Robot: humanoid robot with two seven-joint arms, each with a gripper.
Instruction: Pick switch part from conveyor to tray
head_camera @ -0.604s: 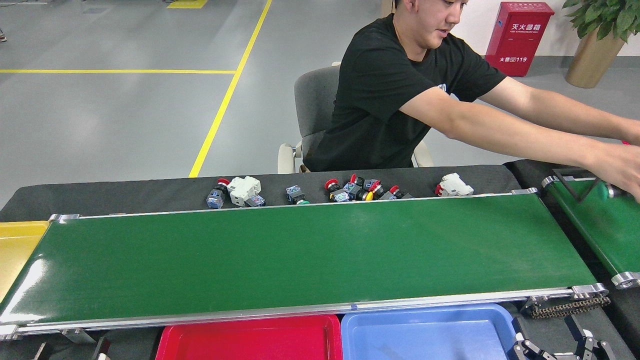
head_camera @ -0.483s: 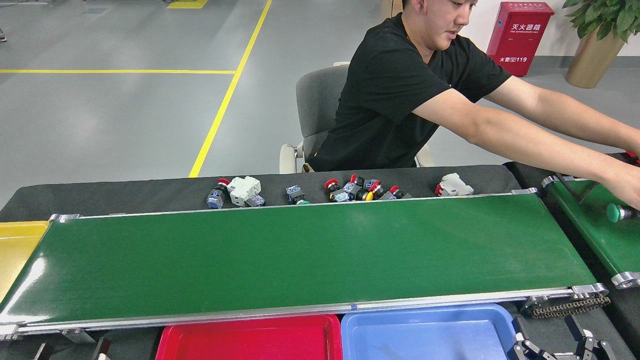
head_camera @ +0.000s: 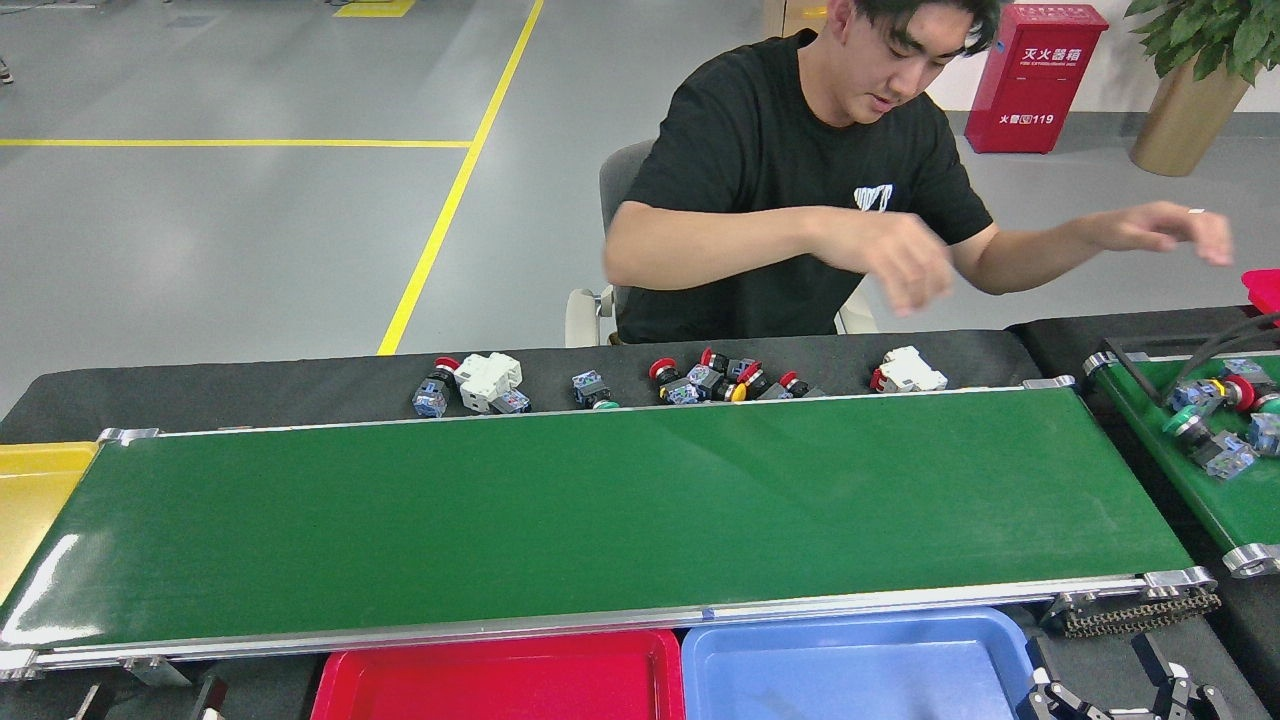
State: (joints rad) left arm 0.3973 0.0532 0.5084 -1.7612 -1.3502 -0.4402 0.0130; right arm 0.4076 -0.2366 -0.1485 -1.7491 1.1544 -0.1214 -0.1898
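green conveyor (head_camera: pixel 600 510) bare; person's hands (head_camera: pixel 905 265) pulled back, switch parts (head_camera: pixel 1215 420) left on side belt; right jaws unclear.

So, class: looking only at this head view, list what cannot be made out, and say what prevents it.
- Right gripper: cut off by the bottom edge; open or shut cannot be told.
- Left gripper: only dark bits at the bottom-left edge.
- Red tray and blue tray: near parts cut off by the bottom edge.
- Person's hand: motion-blurred.
- Narrower belt: cut off at the right.

Glossy dark-green conveyor (head_camera: pixel 600 510) belt with silver aluminium rails, glossy plastic red tray (head_camera: pixel 500 680) and blue tray (head_camera: pixel 860 670), matt black cloth (head_camera: pixel 250 385)
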